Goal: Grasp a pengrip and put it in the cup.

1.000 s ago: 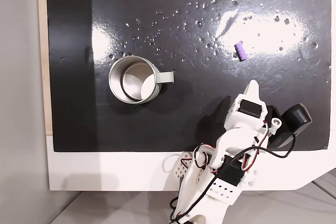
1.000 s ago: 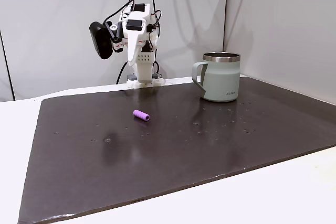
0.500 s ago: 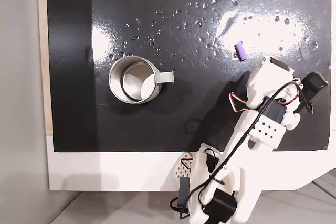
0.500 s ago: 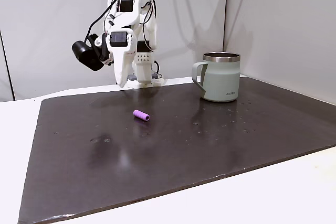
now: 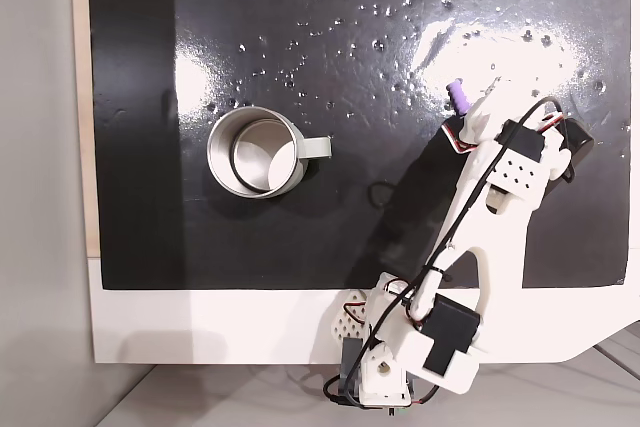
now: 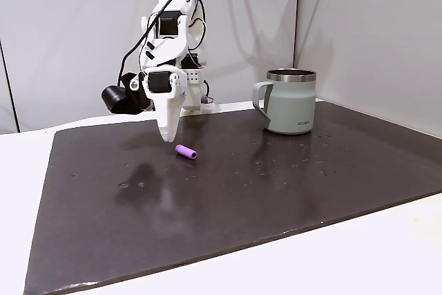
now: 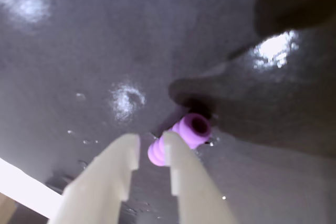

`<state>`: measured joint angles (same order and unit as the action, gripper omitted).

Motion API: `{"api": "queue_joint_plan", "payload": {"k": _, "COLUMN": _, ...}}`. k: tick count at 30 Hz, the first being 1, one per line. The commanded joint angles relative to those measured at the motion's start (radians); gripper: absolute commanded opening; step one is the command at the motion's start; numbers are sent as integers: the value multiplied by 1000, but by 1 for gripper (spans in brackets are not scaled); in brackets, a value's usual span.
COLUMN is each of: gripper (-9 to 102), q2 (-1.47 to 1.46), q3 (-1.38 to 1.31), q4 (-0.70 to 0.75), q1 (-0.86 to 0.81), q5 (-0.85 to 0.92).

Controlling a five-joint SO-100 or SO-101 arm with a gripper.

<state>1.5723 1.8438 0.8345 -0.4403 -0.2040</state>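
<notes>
Glare and scattered specks mark the glossy black mat (image 5: 300, 47) we see on a white table (image 6: 387, 253), with pale walls behind (plain and bare). In the wrist view our gripper (image 7: 152, 148) hangs just above the mat, its pale fingers (image 7: 181, 166) slightly parted, blurred, hiding part of the pengrip (image 7: 181, 135) lying beyond them. We see the cup (image 6: 290, 101) standing well apart.
</notes>
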Motion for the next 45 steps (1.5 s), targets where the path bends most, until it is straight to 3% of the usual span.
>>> {"api": "queue_joint_plan", "payload": {"k": 1, "gripper": 2, "q2": -25, "q3": -146, "q4": 97, "q1": 48, "q5": -75}}
{"api": "queue_joint_plan", "payload": {"k": 7, "gripper": 15, "q2": -31, "q3": -229, "q4": 216, "q1": 117, "q5": -146}}
{"api": "queue_joint_plan", "payload": {"k": 14, "gripper": 31, "q2": -81, "q3": -245, "q4": 259, "q1": 101, "q5": -189}}
{"api": "queue_joint_plan", "payload": {"k": 21, "gripper": 33, "q2": -229, "q3": -318, "q4": 281, "q1": 71, "q5": -209}}
{"api": "queue_joint_plan", "payload": {"k": 26, "gripper": 32, "q2": -273, "q3": -344, "q4": 281, "q1": 78, "q5": -207}}
{"api": "queue_joint_plan", "payload": {"k": 37, "gripper": 0, "q2": -331, "q3": -368, "q4": 319, "q1": 107, "q5": -175}}
{"api": "queue_joint_plan", "payload": {"k": 45, "gripper": 0, "q2": -213, "q3": -393, "q4": 453, "q1": 115, "q5": -173}}
